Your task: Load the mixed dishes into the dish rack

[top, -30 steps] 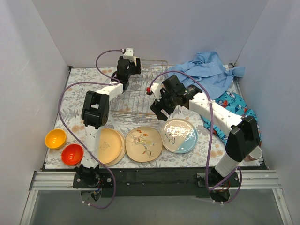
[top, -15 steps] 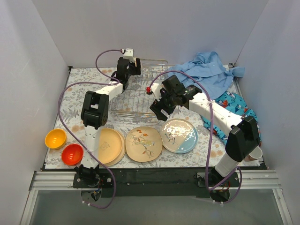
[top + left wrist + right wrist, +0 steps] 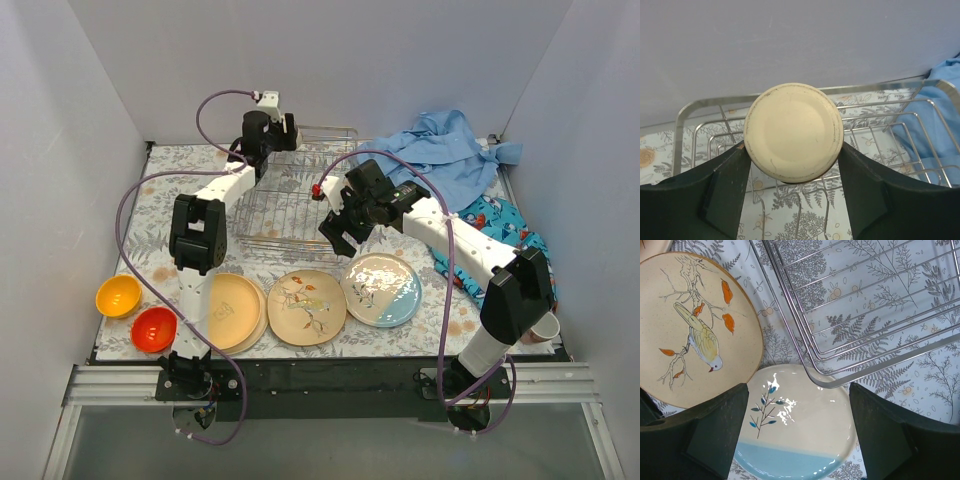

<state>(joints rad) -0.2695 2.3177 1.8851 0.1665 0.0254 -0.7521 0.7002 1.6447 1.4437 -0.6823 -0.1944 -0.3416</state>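
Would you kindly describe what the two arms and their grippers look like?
The left arm and right arm have white links and black joint housings, each trailing a purple cable. The left gripper and right gripper have broad, dark, blocky fingers.

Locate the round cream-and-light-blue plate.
Top view: the cream-and-light-blue plate lies flat right of centre, beside the cream bird-painted plate, by the near corner of the silver wire dish rack.
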